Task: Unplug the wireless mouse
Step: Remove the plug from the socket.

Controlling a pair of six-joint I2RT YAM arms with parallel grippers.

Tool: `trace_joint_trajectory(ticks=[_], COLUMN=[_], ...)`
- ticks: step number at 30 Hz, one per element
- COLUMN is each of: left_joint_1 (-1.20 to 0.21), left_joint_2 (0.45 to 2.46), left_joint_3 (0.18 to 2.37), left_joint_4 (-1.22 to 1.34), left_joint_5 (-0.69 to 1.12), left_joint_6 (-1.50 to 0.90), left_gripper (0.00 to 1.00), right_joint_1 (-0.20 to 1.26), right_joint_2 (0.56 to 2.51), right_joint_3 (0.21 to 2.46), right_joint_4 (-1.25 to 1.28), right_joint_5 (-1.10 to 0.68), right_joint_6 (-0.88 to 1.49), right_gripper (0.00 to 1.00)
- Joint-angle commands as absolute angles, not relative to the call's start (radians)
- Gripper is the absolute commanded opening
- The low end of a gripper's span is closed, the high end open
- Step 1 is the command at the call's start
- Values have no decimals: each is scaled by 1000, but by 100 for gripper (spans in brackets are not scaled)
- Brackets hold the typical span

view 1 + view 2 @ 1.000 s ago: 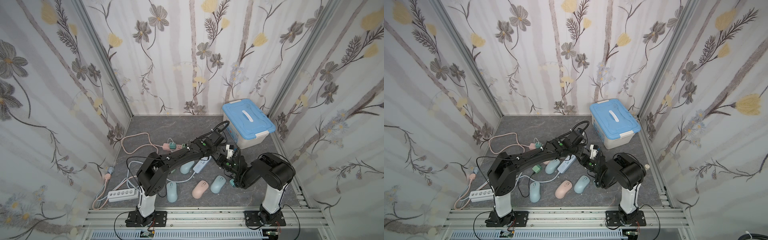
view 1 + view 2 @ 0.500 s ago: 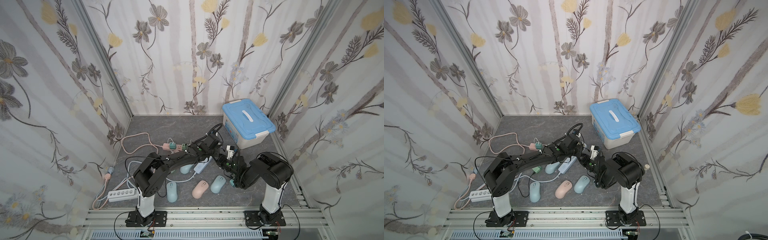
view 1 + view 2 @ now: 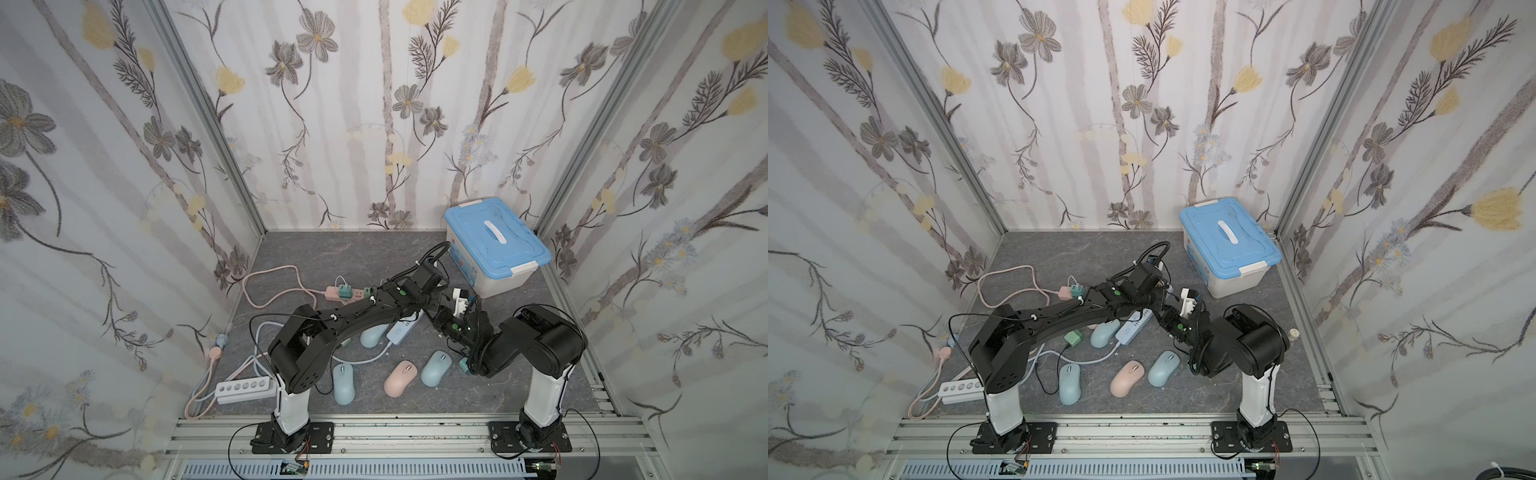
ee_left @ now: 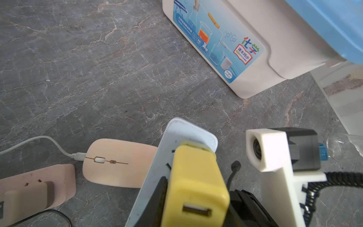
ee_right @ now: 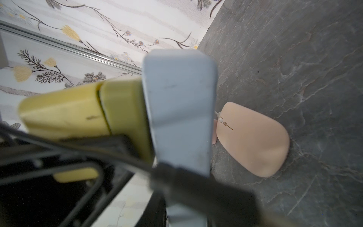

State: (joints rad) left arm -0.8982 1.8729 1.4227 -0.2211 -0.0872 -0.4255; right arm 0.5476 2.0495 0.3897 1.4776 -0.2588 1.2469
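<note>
The wireless mouse point(image 4: 117, 163) is flat and pink, lying on the grey floor with a white cable point(image 4: 39, 141) in its front end. It lies beside the light blue power strip point(image 4: 176, 137) point(image 5: 176, 98) point(image 3: 405, 328). A yellow charger point(image 4: 194, 173) point(image 5: 78, 112) stands plugged into that strip, its USB slot showing nothing in it. My left gripper point(image 4: 198, 196) point(image 3: 432, 301) is shut on the charger, one black finger on each side. The right gripper point(image 5: 186, 196) point(image 3: 438, 320) meets it and is shut on the strip's end. The arms hide the mouse in both top views.
A blue-lidded box point(image 3: 494, 245) stands at the back right. A pink power strip point(image 3: 345, 293) with green plugs lies left of the grippers, a white strip point(image 3: 245, 388) at the front left. Several loose mice point(image 3: 400, 377) and cables lie on the floor in front.
The left arm's wrist has shifted slightly over the blue strip. The right arm has hardly moved. Both grips look the same.
</note>
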Motion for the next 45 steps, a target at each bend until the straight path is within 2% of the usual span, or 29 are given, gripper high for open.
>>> trace_joint_trajectory(ticks=[1,7,12,14,17,24,27,30,37,40,42,45], left_joint_1=[-914,-914,-914,-915,-914,-914,-914,-914,-924,-918,-902,-892], left_joint_2=[1862,1861,1861,1861,1857,1819,1768,1718,1654,1682,1722,1738], left_joint_3=[1446,1479,1485,1491,1491,1460,1368,1265,1150,1267,1410,1526], left_joint_4=[-121,-153,-177,-187,-180,-127,-33,121,291,79,-149,-325], left_joint_5=[200,196,184,173,170,127,83,73,82,84,109,114], left_joint_6=[-515,-512,-505,-501,-506,-531,-553,-595,-646,-632,-605,-565], left_gripper=[0,0,0,0,0,0,0,0,0,0,0,0], right_joint_1=[547,546,541,541,539,541,541,543,554,555,554,557], right_joint_2=[2051,2041,2030,2025,2032,2035,2034,2039,2037,2036,2028,2027], right_joint_3=[405,394,381,374,374,384,388,388,397,414,430,437], right_joint_4=[1382,1399,1412,1425,1441,1472,1475,1495,1481,1444,1376,1339], right_joint_5=[-184,-172,-173,-166,-166,-150,-139,-122,-96,-112,-129,-129], right_joint_6=[1254,1235,1213,1200,1205,1233,1251,1283,1305,1296,1279,1259], right_gripper=[31,42,43,37,24,8,0,0,0,0,0,0])
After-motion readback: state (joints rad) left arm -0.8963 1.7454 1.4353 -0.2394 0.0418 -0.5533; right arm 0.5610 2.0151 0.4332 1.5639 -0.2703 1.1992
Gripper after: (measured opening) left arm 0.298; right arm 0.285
